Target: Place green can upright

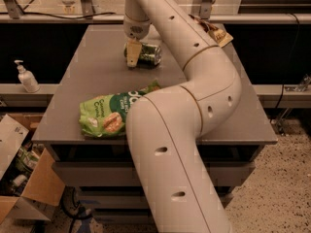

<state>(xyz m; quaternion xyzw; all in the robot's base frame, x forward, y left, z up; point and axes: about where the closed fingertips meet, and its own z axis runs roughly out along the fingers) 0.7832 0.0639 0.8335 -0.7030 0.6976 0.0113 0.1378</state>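
I read the gripper (pixel 133 59) at the far-left part of the table (pixel 82 89), lowered against the left end of the green can (pixel 149 54), and I cannot tell from this view whether it is clamped on the can or free of it. The green can lies on its side on the table top, its long axis running left to right, just beside the arm's white upper link. Nearer the front edge, well apart from the can, a bright-green snack bag (pixel 109 115) lies flat, partly hidden behind the arm.
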